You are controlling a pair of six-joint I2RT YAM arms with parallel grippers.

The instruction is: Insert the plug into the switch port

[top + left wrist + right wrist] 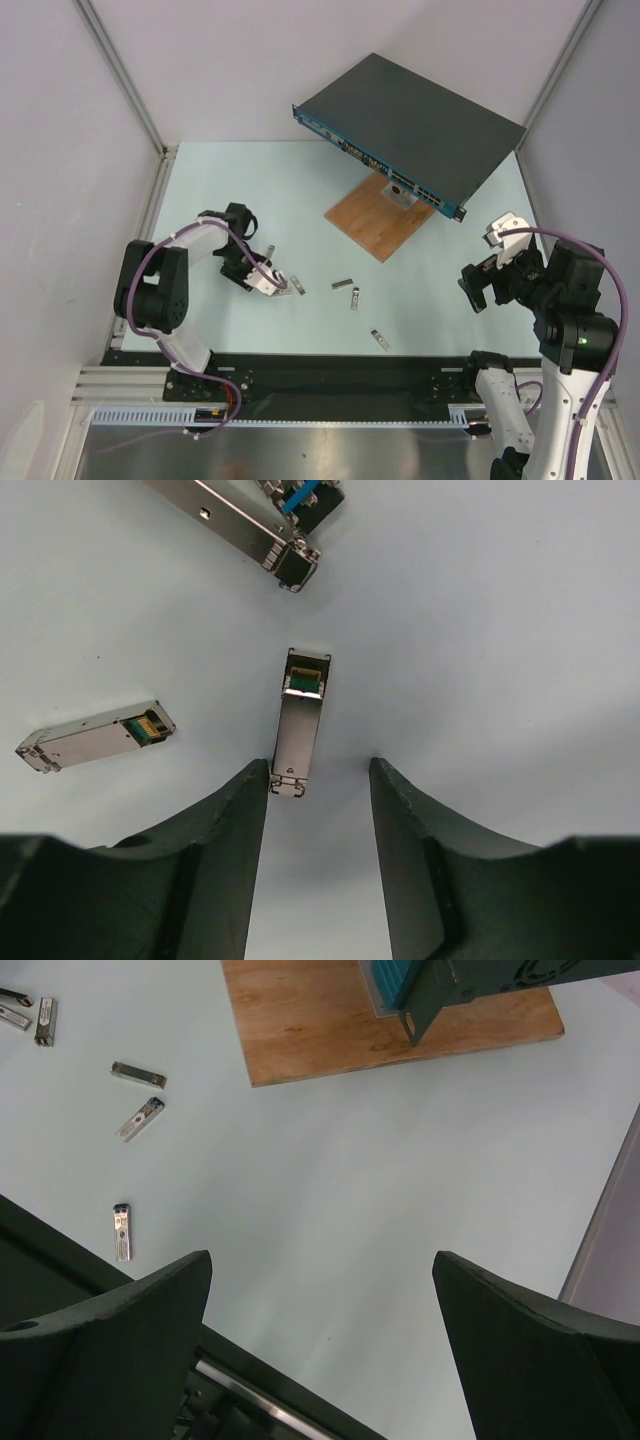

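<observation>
The switch (410, 120) is a flat dark grey box with a blue front strip of sockets, propped at the back right over a wooden board (375, 215); its corner shows in the right wrist view (470, 985). A small silver plug (298, 725) lies on the table, its near end just inside my left gripper (320, 775), close to the left finger. The jaws are open and I cannot tell if that finger touches it. From above, the left gripper (272, 284) is low at that plug (295, 284). My right gripper (322, 1260) is open and empty, raised at the right (475, 288).
Other silver plugs lie loose on the table: one to the left (95, 737), two ahead (240, 530), two mid-table (343, 284) (355, 296) and one nearer the front edge (379, 340). The wooden board (390, 1020) lies ahead of the right gripper. White walls enclose the table.
</observation>
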